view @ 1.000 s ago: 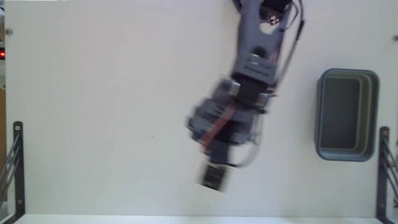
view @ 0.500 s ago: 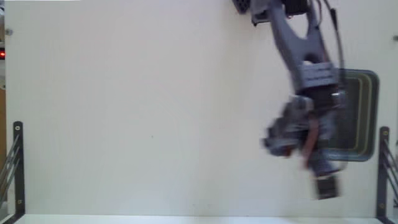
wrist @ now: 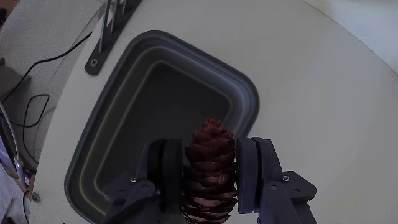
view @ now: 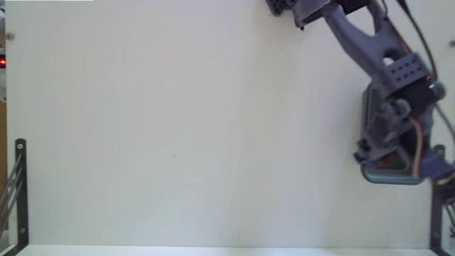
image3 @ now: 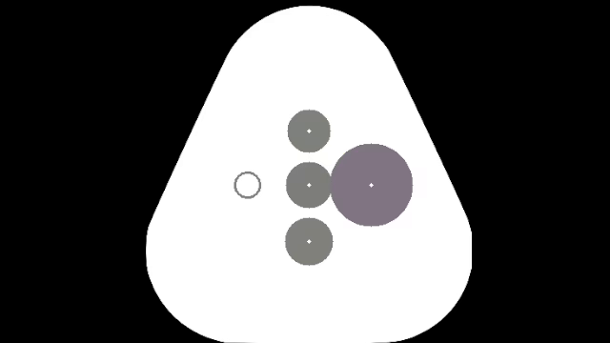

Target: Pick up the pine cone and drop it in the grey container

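Note:
In the wrist view the reddish-brown pine cone (wrist: 211,163) stands upright between the two grey fingers of my gripper (wrist: 209,147), which is shut on it. Right under it lies the blue-grey container (wrist: 246,94), its dark inside showing around the cone. In the fixed view the arm reaches from the top edge down to the right, and the gripper (view: 392,153) hangs over the grey container (view: 384,177) and covers most of it. The arm hides most of the cone in that view.
Black metal brackets stand at the table's lower left (view: 18,190) and lower right (view: 439,192) in the fixed view. In the wrist view one bracket (wrist: 109,26) sits just beyond the container, and a black cable (wrist: 38,65) runs off the table edge.
The arm has swung right from the table's middle to above the container, carrying the cone.

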Controlling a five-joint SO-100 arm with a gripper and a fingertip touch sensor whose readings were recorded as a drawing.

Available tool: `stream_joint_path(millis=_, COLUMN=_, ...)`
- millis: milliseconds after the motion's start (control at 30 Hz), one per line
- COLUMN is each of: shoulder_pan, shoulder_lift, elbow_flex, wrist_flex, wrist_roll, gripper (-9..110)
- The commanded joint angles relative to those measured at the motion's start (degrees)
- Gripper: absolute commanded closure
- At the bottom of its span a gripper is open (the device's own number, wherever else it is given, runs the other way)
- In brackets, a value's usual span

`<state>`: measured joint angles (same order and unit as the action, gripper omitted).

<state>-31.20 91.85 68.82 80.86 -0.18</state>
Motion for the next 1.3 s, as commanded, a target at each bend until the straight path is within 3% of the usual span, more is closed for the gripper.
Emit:
stream_joint_path(millis=0, shoulder_pan=-3.5, shoulder_lift=1.4, elbow_flex=-2.8, wrist_flex=0.8, wrist_roll=0.2, gripper=58)
stream_joint_path(millis=433, shoulder_pan=-6.2, shoulder_lift=1.3, elbow_flex=-2.9, wrist_flex=0.8, wrist_roll=0.2, gripper=58)
stream_joint_path(millis=467, shoulder_pan=-6.2, shoulder_lift=1.3, elbow_flex=-2.9, wrist_flex=0.8, wrist_roll=0.2, gripper=-9)
stream_joint_path(millis=1267, shoulder_pan=-6.2, shoulder_lift=1.3, elbow_flex=-2.9, wrist_flex=0.8, wrist_roll=0.2, gripper=-9)
